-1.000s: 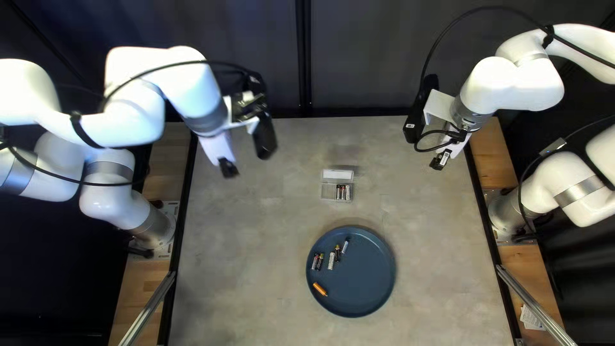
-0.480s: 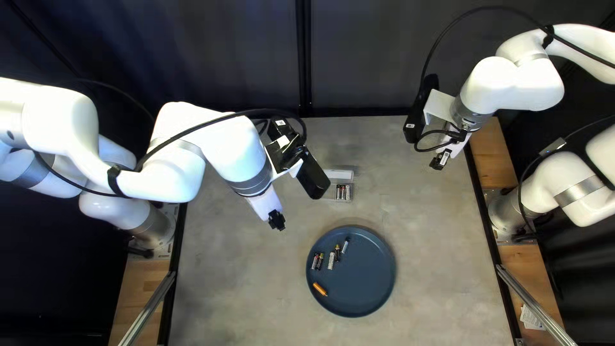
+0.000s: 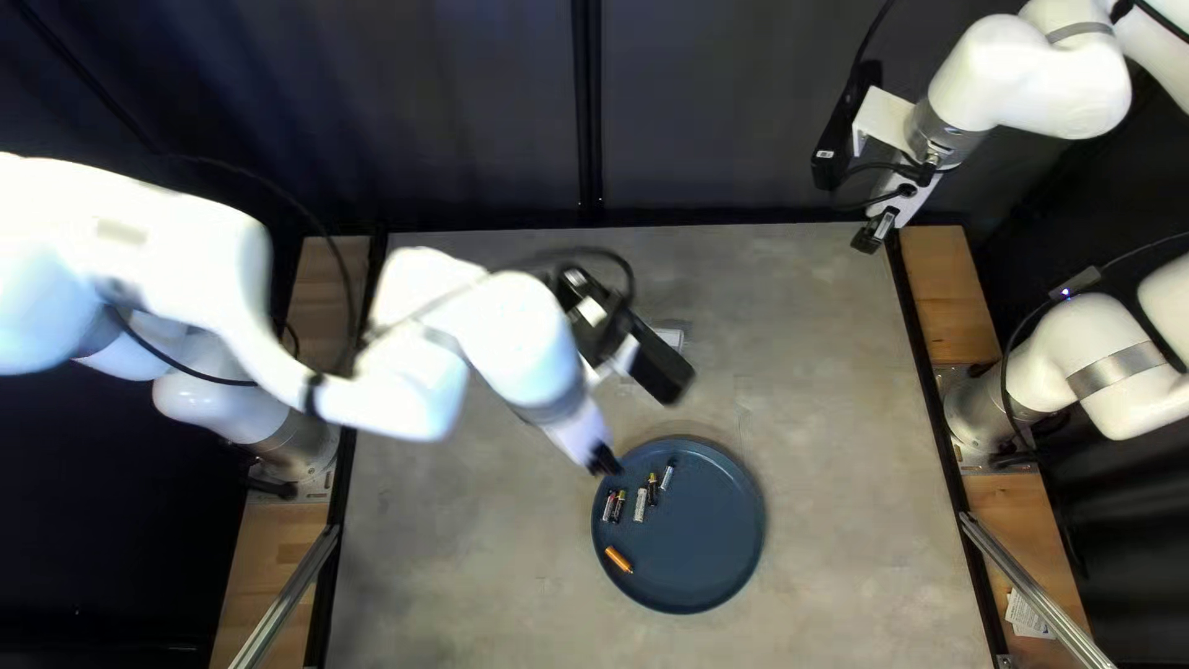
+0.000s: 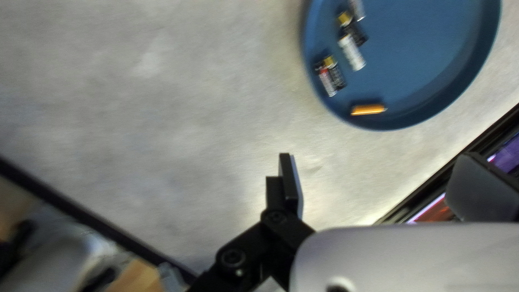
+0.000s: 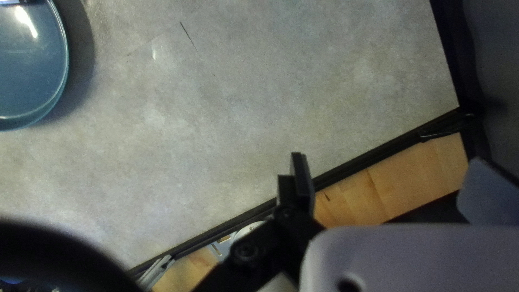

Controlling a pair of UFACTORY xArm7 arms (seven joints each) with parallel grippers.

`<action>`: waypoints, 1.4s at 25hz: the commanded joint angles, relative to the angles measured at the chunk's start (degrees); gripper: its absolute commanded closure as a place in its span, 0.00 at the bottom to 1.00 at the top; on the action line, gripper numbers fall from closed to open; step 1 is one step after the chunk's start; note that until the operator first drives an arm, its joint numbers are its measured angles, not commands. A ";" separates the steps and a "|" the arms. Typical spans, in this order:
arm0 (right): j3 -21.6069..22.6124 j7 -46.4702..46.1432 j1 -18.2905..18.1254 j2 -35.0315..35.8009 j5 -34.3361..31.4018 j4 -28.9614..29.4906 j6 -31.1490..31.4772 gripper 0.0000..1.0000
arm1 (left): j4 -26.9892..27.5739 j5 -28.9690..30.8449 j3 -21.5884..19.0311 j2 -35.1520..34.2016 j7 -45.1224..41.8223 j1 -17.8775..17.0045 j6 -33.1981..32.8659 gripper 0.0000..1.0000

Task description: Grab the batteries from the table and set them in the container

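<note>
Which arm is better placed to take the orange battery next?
Left, I think: the left gripper hovers by the blue tray that holds the orange battery, while the right gripper hangs much farther away.

A robotics lab or test cell, as I see it from my remote controls: two white jointed machines, my left arm and my right arm, face each other across a grey tabletop. Their bases stand on wooden strips just outside black edging, where my right wrist view shows a metal mounting plate. A dark curtain screens the far side, metal rails slant past the near corners, and cameras overhead and on both wrists supply my views of the enclosure.
</note>
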 commanded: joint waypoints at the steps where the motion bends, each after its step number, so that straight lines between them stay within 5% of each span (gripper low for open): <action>1: 0.00 0.00 0.00 0.01 0.00 0.00 -0.01 0.00 | 2.62 5.00 0.28 7.06 -3.59 -1.67 -4.66 0.00; 5: 0.00 0.00 0.00 0.01 0.00 0.00 -0.01 0.00 | 11.03 7.60 1.45 16.73 -7.36 -3.74 -2.67 0.00; 15: 0.00 0.00 0.00 0.01 0.00 0.00 -0.01 0.00 | 14.25 8.57 3.64 26.92 -9.57 -3.24 -9.42 0.00; 23: 0.00 0.00 0.00 0.01 0.00 0.00 -0.01 0.00 | 10.47 6.93 3.48 28.06 -6.85 0.04 -14.46 0.00; 35: 0.00 0.00 0.00 0.01 0.00 0.00 -0.01 0.00 | 12.74 5.34 3.53 31.10 -6.66 1.33 -14.75 0.00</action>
